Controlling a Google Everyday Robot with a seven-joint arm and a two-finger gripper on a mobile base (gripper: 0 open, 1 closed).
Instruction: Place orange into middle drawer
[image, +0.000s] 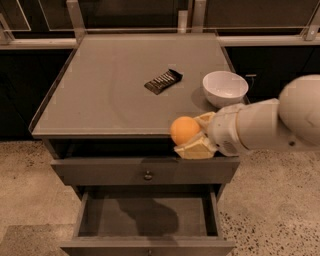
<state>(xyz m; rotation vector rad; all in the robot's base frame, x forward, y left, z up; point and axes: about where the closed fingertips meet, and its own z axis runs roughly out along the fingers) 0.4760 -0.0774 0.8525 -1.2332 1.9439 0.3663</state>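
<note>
The orange (184, 130) is held in my gripper (194, 135), whose cream fingers (196, 149) close around it from the right. It hangs over the front edge of the cabinet top, right of centre. The middle drawer (147, 216) stands pulled open below, its inside dark and bare, with its front at the bottom edge of the view. The orange is above the drawer's right part. The closed drawer front with a round knob (148, 175) lies between the top and the open drawer.
A white bowl (225, 88) stands at the right of the grey cabinet top (100, 95). A dark snack bar (163, 81) lies near the middle. My white arm (280, 122) reaches in from the right. Speckled floor surrounds the cabinet.
</note>
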